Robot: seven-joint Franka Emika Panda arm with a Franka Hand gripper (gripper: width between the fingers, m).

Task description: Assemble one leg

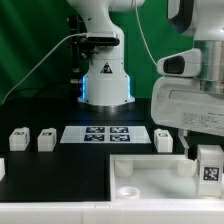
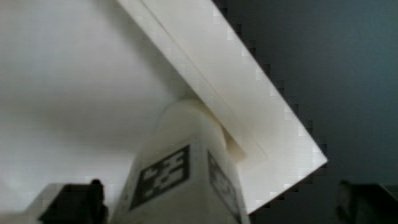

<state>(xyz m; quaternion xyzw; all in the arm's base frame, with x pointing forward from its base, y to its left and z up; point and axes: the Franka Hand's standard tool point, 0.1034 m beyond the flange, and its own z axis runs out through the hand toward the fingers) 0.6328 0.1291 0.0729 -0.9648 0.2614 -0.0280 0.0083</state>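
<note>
A white leg [image 1: 208,167] with a black-and-white tag stands upright in the corner of the white panel [image 1: 150,182], at the exterior view's right. My gripper [image 1: 203,148] hangs right over it. In the wrist view the leg [image 2: 178,165] rises between my two dark fingers [image 2: 71,203], with a gap on each side. The gripper [image 2: 217,208] is open and does not press on the leg. The panel [image 2: 89,90] fills most of that view, and its raised edge runs diagonally behind the leg.
Three more white legs lie on the black table: two at the exterior view's left [image 1: 18,138] [image 1: 46,138] and one [image 1: 164,138] beside the marker board [image 1: 105,133]. The robot base [image 1: 105,80] stands at the back. A green wall is behind it.
</note>
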